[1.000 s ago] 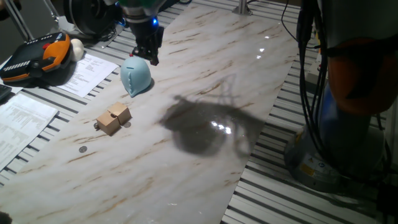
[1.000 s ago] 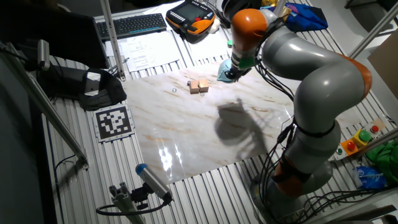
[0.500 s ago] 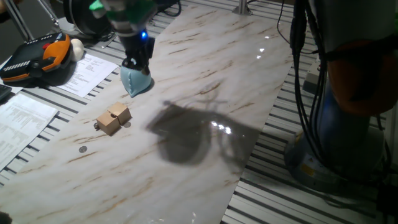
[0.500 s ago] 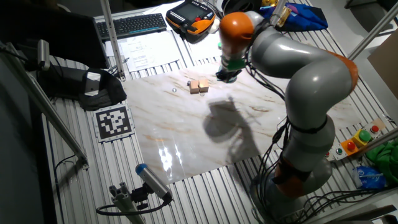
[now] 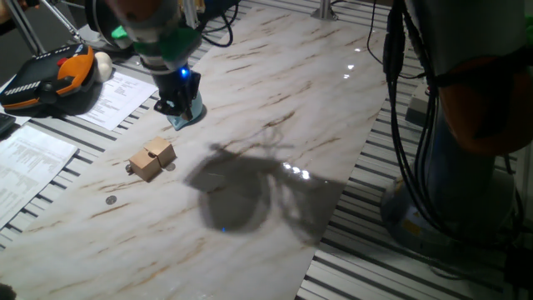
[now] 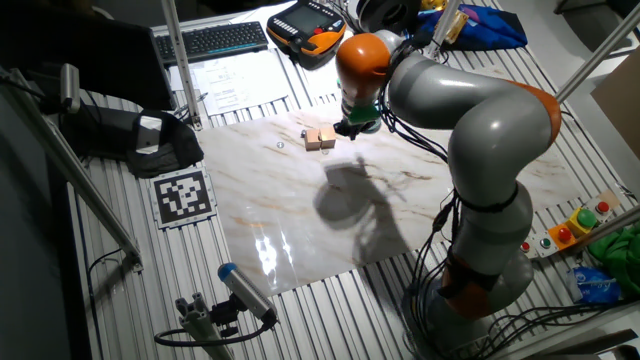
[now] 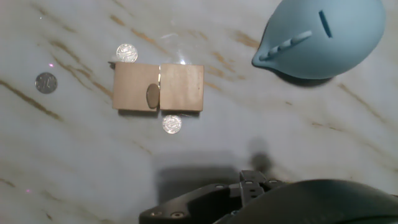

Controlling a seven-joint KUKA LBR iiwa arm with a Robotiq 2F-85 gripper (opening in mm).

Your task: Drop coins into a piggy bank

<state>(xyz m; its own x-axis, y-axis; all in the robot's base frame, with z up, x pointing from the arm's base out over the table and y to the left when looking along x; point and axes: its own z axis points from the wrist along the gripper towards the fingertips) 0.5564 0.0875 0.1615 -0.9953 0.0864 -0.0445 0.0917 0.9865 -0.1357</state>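
Observation:
The pale blue piggy bank (image 7: 329, 37) lies at the top right of the hand view, slot facing up; in one fixed view only its lower edge (image 5: 191, 115) shows behind my hand. Two tan wooden cubes (image 7: 158, 87) stand side by side, also in the fixed views (image 5: 152, 158) (image 6: 320, 138). One dark coin (image 7: 153, 96) stands on edge in their seam. Shiny coins lie at the cubes' far edge (image 7: 127, 52), at their near edge (image 7: 171, 124) and apart to the left (image 7: 46, 82). My gripper (image 7: 254, 182) (image 5: 175, 103) hovers between bank and cubes, fingertips together, nothing visible between them.
An orange-and-black case (image 5: 50, 79) and printed papers (image 5: 117, 96) lie left of the marble slab. A keyboard (image 6: 215, 38) and a QR tag (image 6: 182, 195) are off the slab. The arm's dark shadow (image 5: 233, 187) falls mid-slab.
My hand has moved from above the piggy bank leftward and down, toward the wooden cubes. The bank, cubes and coins have not moved.

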